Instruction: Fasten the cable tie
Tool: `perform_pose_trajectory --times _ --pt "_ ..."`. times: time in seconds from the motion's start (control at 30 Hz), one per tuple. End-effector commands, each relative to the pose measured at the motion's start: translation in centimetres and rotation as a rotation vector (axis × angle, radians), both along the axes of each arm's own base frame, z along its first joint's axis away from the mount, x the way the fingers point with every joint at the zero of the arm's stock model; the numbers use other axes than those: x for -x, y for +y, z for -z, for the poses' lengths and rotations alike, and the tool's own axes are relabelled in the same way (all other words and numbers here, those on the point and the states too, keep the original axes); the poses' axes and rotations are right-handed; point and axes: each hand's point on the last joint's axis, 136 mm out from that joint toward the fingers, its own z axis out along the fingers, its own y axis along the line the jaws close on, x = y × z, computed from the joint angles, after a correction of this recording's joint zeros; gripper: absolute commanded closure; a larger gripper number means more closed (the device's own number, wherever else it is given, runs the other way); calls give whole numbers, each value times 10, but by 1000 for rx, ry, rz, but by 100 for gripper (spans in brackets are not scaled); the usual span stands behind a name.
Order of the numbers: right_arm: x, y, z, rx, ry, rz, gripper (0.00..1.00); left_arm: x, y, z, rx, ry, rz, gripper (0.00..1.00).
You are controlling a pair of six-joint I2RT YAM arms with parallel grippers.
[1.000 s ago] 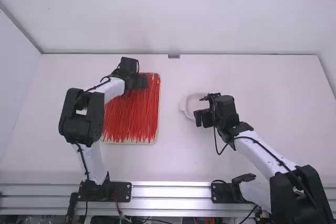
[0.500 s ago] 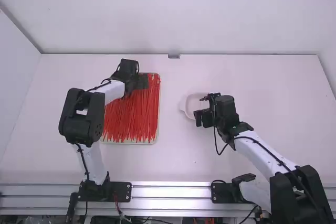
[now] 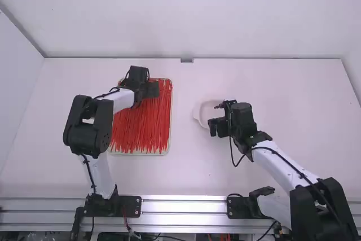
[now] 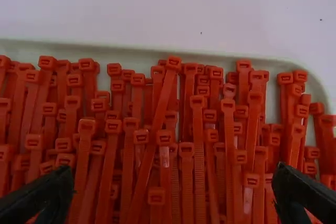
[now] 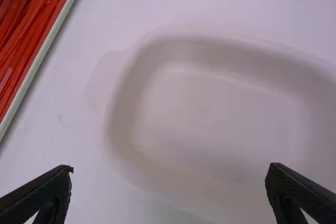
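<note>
1. The left gripper (image 4: 173,195) has its fingers (image 4: 42,195) spread wide apart, with nothing between them. They hang just over the far end of the tray (image 4: 157,51).
2. Under them lie the red cable ties (image 4: 157,129). They fill the tray in a thick heap, with their square heads at the far end. One tie lies slanted across the others.
3. That slanted tie sits on top, so I think it is the easiest one to take.
4. The job now is to pick just one tie. The fingers should go down slowly and close on that tie alone, near its head. If they close on a bunch, many ties may come up together.
5. A slow, straight lift should help the other ties slide off and drop back into the tray.
6. The right gripper (image 5: 168,192) has its fingers (image 5: 299,192) spread wide too, and it holds nothing. It hangs over a white dish (image 5: 210,43), which sits on the table (image 3: 282,94) a little way to the right of the tray.
7. Later this gripper probably has to grab the thin tail and poke it through the head. So the left fingers should not cover the little hole in the head.
</note>
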Motion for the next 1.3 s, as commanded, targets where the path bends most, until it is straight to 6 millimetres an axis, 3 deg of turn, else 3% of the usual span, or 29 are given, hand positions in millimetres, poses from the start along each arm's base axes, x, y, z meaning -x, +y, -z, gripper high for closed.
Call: perform_pose_trajectory --times 0.0,0.33,0.83,1.27 --pt "-7 4 -10 -16 -18 -4 2 6 -3 11 2 31 13 1" --pt "-7 4 -10 -16 -18 -5 2 16 -5 13 -10 118 20 1" --pt "-8 5 -11 -17 -23 -4 2 5 -6 -16 -34 146 42 1" --pt "-7 4 -10 -16 -18 -4 2 3 -6 20 -32 182 34 1"
